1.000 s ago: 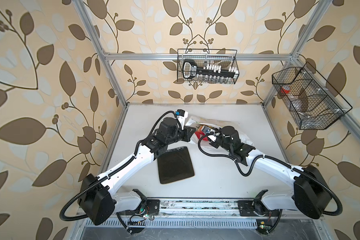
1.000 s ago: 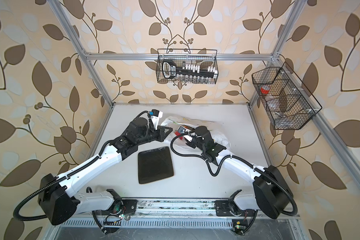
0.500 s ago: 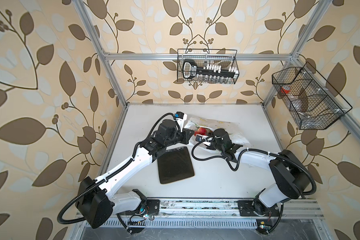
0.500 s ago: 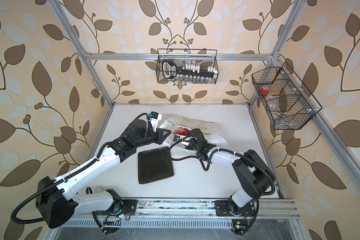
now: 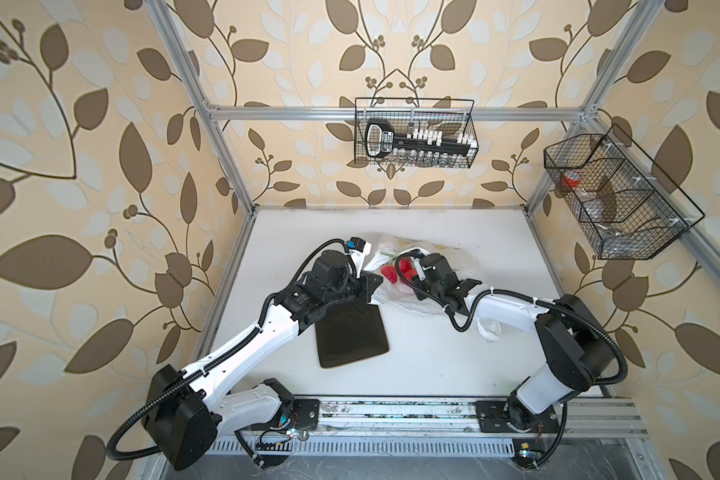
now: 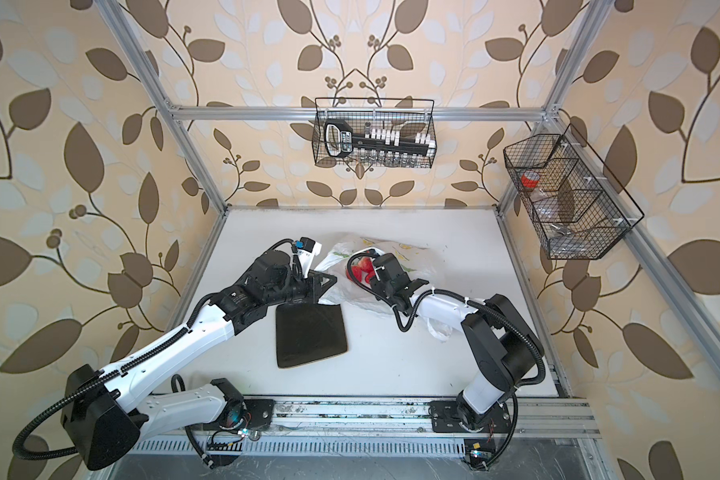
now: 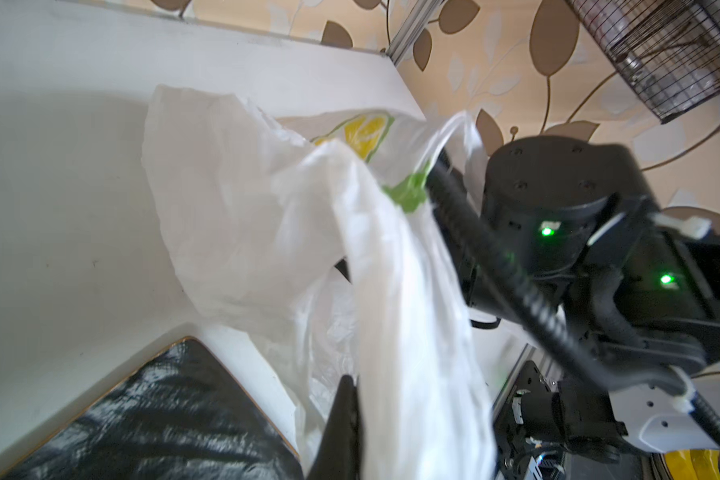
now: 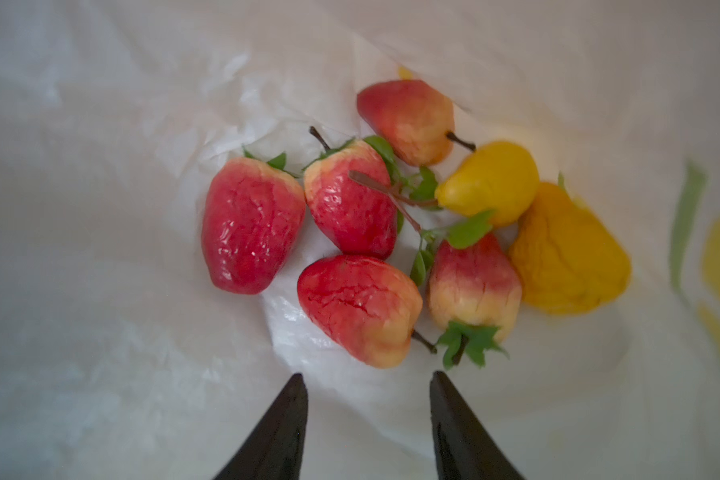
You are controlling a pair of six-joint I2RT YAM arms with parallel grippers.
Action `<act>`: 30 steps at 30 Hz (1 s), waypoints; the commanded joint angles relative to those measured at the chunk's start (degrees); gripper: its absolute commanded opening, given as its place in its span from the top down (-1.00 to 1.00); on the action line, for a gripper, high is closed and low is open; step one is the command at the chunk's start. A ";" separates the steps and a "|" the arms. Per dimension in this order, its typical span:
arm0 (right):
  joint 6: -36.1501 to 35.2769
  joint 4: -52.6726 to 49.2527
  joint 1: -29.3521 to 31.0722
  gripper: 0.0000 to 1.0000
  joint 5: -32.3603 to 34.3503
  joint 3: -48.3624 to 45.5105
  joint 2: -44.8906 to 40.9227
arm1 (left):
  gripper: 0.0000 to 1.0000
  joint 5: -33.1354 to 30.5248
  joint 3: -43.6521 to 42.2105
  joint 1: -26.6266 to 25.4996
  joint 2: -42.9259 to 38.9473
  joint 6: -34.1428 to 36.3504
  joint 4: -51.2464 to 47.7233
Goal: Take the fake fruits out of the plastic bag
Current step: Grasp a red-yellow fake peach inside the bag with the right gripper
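Right gripper (image 8: 366, 375), jaws parted, empty, faces nearest strawberry (image 8: 358, 307) just ahead; left gripper (image 5: 373, 282) pinches plastic bag (image 7: 233, 199) mouth open.

White counter (image 5: 433, 357), mostly bare. Black square tray (image 5: 352, 336) lies flat on it, front-left of centre, slightly skewed; thin tan edge shows in left wrist view. Black wire basket (image 5: 414, 133) hangs on back frame bar, holds black-handled tool (image 5: 381, 139) and a row of small white pieces. Second wire basket (image 5: 624, 199) on right wall, divided into compartments, red item (image 5: 571, 179) in the one nearest the back. Aluminium frame (image 5: 287, 112), brown leaf wallpaper (image 5: 80, 166), metal rail (image 5: 391, 409) along front edge.
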 commanded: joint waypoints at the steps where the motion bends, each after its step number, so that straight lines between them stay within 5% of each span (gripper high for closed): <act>1: 20.63 -5.36 -0.22 -0.13 1.96 3.89 1.86 | 1.00 2.19 -0.80 -0.83 -2.01 0.07 -1.04; 10: 35.13 -4.98 -0.90 -0.44 2.14 9.67 9.22 | 1.00 0.23 -2.84 -3.21 -4.74 -2.14 -3.49; 20: 41.59 -5.25 -2.64 -0.73 2.17 14.78 16.85 | 1.00 -1.71 -1.50 -4.09 -2.93 -2.76 -2.46; 30: 45.72 -11.31 -2.12 -0.61 2.14 21.21 23.62 | 1.00 -4.08 -0.82 -4.76 -1.50 -4.36 -1.67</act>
